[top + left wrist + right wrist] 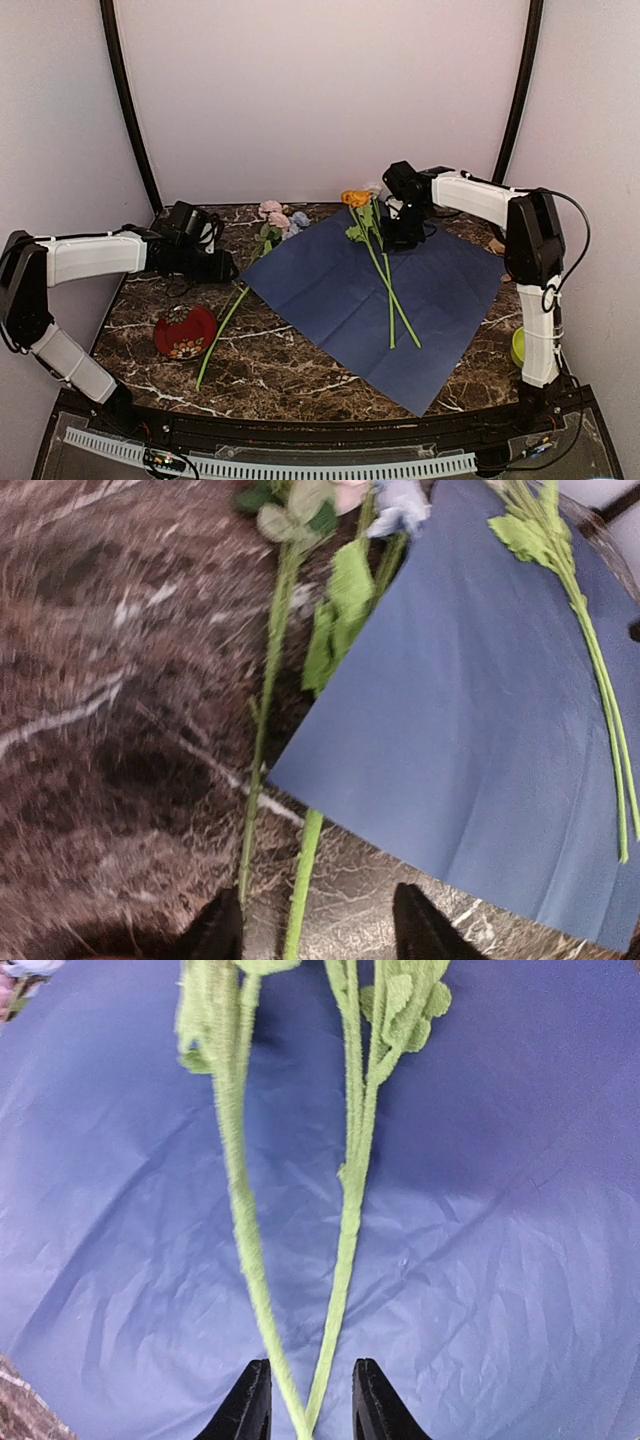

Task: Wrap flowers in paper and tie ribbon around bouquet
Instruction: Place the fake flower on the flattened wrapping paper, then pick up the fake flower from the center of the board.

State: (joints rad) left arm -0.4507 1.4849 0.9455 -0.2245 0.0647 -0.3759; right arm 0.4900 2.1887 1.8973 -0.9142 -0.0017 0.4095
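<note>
A dark brown marble table [270, 370] with white veins filled the overhead view. On it a large square sheet of paper [330, 290] lay flat, navy face up, turned like a diamond and spreading from the centre toward the right. Two white robot arms reached in from the near corners. The left arm [90, 255] stretched along the left side, and the right arm [480, 200] bent over the paper's far corner.

The flowers [385, 275] lay in two groups. Long green stems rested on the paper, running from an orange head [355, 198] at its far edge toward its middle. The others lay just off the paper's left edge on bare marble, with pink and pale blue heads [278, 218] at the far end and one stem trailing toward the near left.

A small red patterned dish [185, 332] sat beside that trailing stem.

The left gripper [315, 905] hung low over the marble with its jaws apart, and a green stem passed between them unclamped. The right gripper [308, 1380] stood over the paper with its jaws narrowly apart. Two stems converged into the gap, with space showing on either side.
</note>
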